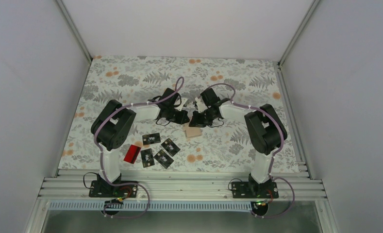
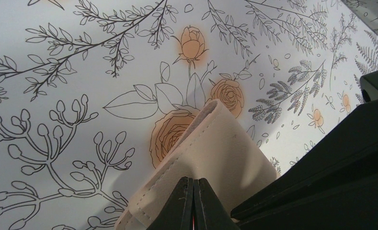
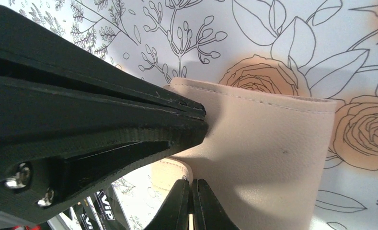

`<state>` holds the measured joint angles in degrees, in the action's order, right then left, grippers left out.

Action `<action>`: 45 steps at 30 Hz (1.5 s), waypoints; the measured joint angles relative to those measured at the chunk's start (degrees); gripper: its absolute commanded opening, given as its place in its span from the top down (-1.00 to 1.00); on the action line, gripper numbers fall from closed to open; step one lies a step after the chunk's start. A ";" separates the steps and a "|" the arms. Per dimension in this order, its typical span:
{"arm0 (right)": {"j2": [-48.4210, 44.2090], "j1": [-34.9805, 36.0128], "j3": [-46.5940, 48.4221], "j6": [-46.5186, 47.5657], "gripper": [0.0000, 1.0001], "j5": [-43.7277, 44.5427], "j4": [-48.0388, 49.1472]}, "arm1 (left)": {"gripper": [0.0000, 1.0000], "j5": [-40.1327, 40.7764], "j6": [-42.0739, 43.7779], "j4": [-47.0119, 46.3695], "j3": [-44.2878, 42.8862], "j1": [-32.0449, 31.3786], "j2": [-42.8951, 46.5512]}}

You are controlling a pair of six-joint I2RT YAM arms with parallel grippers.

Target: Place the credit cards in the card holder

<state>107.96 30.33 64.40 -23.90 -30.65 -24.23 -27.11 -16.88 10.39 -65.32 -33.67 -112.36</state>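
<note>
Both grippers are pinched fully shut on the folded card holder point(image 2: 215, 148) at mid-table: the left gripper point(image 2: 193, 191) on one edge, the right gripper point(image 3: 191, 191) on another. Only its tan outside shows. The overhead view shows five credit cards point(image 1: 151, 138), four black and one red, lying near-left on the table point(image 1: 228, 77). The right wrist view catches parts of black cards with "VIP" lettering.

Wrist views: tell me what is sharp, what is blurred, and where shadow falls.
Left wrist view: card holder and tablecloth sharp, soft shadow on the holder's lower right. Right wrist view: stitching crisp, shadow on the holder under the left gripper, credit cards at bottom left blurred.
</note>
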 measured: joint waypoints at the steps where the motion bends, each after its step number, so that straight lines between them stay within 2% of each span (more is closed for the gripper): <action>1: 0.02 0.00 0.00 0.00 0.91 0.02 0.02 | 0.95 0.00 0.00 0.00 0.00 0.00 0.00; 33: 0.00 -2.32 -2.80 -0.07 0.92 -2.80 3.39 | 0.95 1.22 0.00 -0.87 0.15 -0.63 0.02; 45: -0.70 -2.62 -1.22 -0.26 0.91 -3.30 -0.24 | 0.95 1.60 -0.02 -0.83 0.09 -0.81 0.02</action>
<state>107.26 27.70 63.18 -24.16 -33.95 -24.47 -25.52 -16.91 9.56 -65.23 -34.48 -112.33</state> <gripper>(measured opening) 0.045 0.025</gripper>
